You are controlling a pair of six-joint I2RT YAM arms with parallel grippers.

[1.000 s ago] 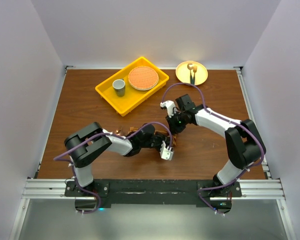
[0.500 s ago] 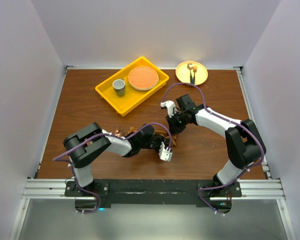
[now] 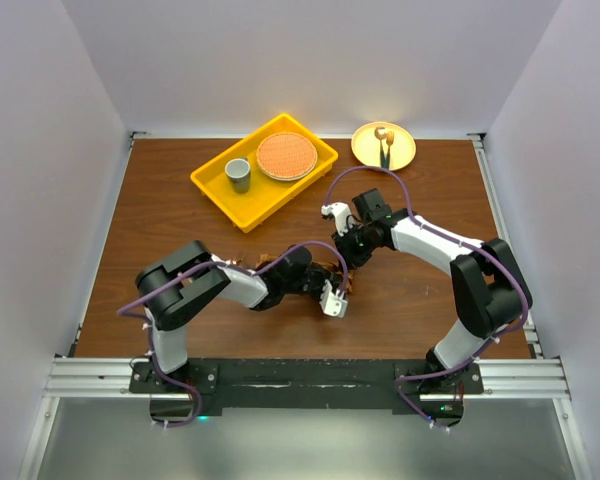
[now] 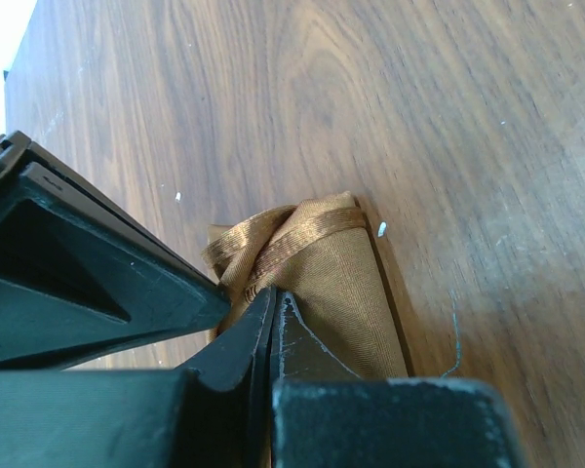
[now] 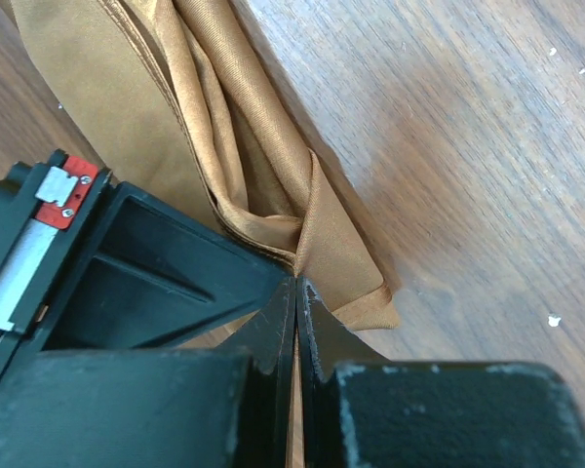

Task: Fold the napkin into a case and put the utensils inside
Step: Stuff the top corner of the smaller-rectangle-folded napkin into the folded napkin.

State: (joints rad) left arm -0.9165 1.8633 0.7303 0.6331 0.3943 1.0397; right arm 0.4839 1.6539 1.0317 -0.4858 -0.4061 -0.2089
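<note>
The rust-brown napkin (image 4: 341, 273) lies bunched on the wooden table between the two arms. In the top view only a scrap of the napkin (image 3: 337, 274) shows, because the arms cover it. My left gripper (image 4: 273, 297) is shut on a folded hem of the cloth, jaws pressed together. My right gripper (image 5: 297, 278) is shut on a crease in the napkin (image 5: 224, 117), where several layers gather. In the top view the left gripper (image 3: 330, 286) and right gripper (image 3: 346, 256) sit close together at mid-table. The utensils are on the yellow plate.
A yellow tray (image 3: 212, 183) at the back holds a grey cup (image 3: 238, 174) and an orange woven plate (image 3: 285, 156). A yellow plate (image 3: 404, 152) at the back right carries two short dark-handled utensils (image 3: 384, 150). White walls close in both sides.
The left arm's elbow has shifted slightly right and away from the near edge. Both grippers stay shut on the cloth at nearly the same spot.
</note>
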